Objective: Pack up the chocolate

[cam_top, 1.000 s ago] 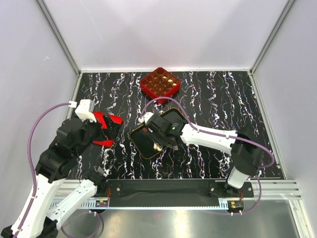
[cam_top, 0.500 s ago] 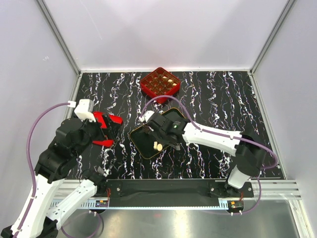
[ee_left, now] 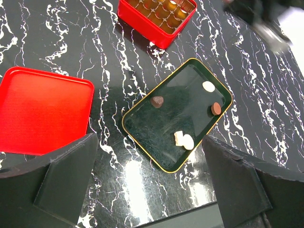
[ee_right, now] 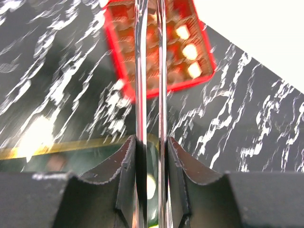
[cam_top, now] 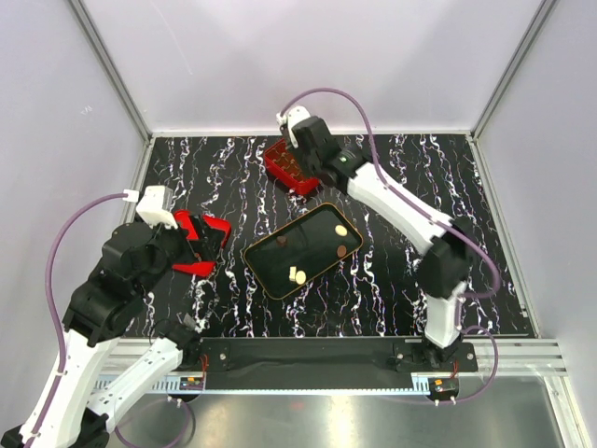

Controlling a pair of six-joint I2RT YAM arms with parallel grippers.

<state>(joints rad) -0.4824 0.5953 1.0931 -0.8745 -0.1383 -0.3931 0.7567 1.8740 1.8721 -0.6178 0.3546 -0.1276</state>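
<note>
Several pieces of chocolate lie in the black gold-rimmed tray [cam_top: 312,245]: a cream one [cam_top: 340,230], two brown ones [cam_top: 341,252], and a cream pair [cam_top: 297,274]. The left wrist view shows the same pieces [ee_left: 184,140] in that tray [ee_left: 175,118]. My right gripper [cam_top: 312,161] hangs over the red gridded box [cam_top: 284,168], shut on metal tongs [ee_right: 151,95] that reach over the box [ee_right: 161,52]. I cannot tell if the tong tips hold anything. Cream pieces [ee_right: 190,50] sit in the box cells. My left gripper [ee_left: 149,156] is open, above the table left of the tray.
A flat red lid [ee_left: 42,111] lies on the marble table left of the tray, partly under my left gripper [cam_top: 177,247]. White walls enclose the table at the back and sides. The right arm's cable [cam_top: 336,93] arcs over the back.
My right arm has swung from the tray up to the red box at the back, uncovering the tray. Its fingers have narrowed on the tongs. The left arm has not moved.
</note>
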